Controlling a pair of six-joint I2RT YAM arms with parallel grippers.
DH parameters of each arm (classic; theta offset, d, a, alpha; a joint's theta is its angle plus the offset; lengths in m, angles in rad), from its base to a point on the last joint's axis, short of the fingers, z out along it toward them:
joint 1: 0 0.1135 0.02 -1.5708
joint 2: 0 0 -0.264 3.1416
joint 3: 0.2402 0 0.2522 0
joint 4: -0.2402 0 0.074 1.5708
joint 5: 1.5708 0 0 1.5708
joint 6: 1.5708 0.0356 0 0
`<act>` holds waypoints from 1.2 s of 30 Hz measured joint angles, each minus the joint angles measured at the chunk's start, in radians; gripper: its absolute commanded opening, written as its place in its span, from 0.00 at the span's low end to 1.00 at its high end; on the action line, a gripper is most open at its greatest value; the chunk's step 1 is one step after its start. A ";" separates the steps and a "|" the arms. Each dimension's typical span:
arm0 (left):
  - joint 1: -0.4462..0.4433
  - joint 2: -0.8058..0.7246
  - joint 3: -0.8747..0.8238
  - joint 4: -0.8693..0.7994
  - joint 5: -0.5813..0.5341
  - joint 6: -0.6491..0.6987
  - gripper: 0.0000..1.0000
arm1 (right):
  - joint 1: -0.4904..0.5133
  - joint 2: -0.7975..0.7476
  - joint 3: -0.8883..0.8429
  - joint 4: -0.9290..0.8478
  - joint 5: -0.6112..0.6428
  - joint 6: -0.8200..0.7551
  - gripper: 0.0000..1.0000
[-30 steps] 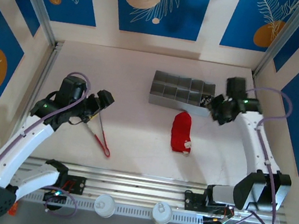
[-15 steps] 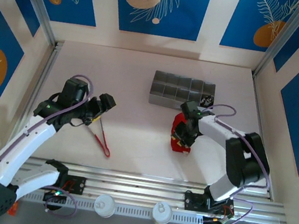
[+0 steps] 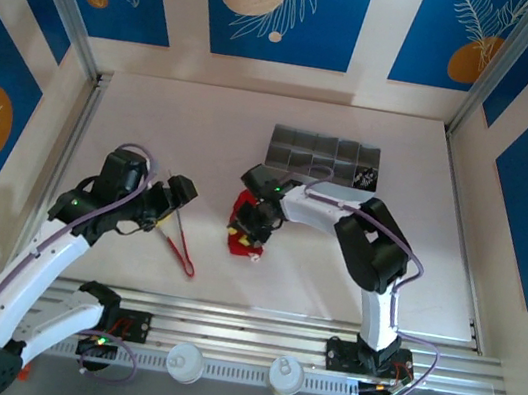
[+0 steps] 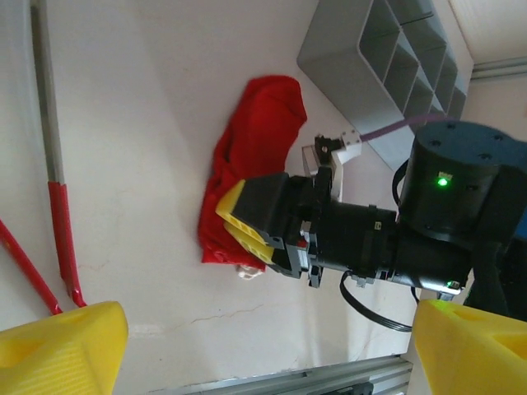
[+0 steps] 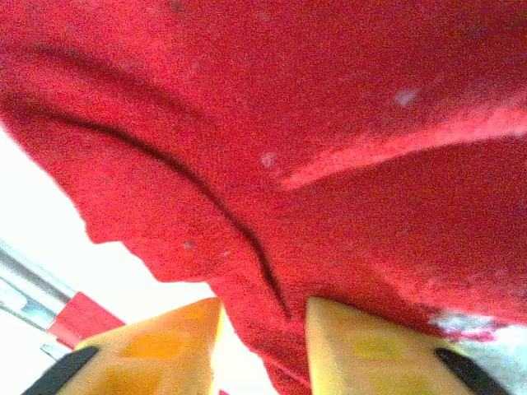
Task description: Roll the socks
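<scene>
From above, the bright red fabric sock lies crumpled near the middle of the pale table, just in front of the grey plastic compartment tray. The right gripper sits on top of it and covers much of it. The left gripper hangs to the sock's left, over the thin red-handled tongs. Something dark and patterned sits in the tray's right end, too small to identify.

The left wrist camera shows the sock lengthwise, one end towards the tray, with the right gripper pressed on its lower half. The left gripper stands wide, its yellow fingers cut off at the bottom corners. The tongs run down the left edge.

The right wrist camera looks straight into red fabric. The right gripper is narrow, with a fold dipping between its fingers. Whether they pinch it cannot be told.
</scene>
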 measured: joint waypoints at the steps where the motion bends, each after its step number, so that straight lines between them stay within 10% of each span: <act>1: 0.000 0.000 -0.006 -0.003 0.000 -0.007 0.88 | 0.009 0.003 0.021 -0.012 0.000 -0.008 0.42; 10: 0.000 0.021 -0.077 0.020 0.020 -0.115 0.84 | -0.037 -0.296 0.002 -0.121 0.139 -0.412 0.50; 14: -0.015 0.065 -0.100 0.045 0.027 -0.178 0.79 | -0.008 -0.549 -0.203 0.027 0.200 -0.944 0.73; 21: -0.166 0.227 -0.120 0.081 0.034 -0.367 0.70 | 0.052 -0.624 -0.518 0.160 0.109 -1.761 0.77; 36: -0.320 0.455 -0.247 0.458 0.022 -0.787 0.50 | 0.101 -0.325 -0.498 0.348 0.211 -2.061 0.54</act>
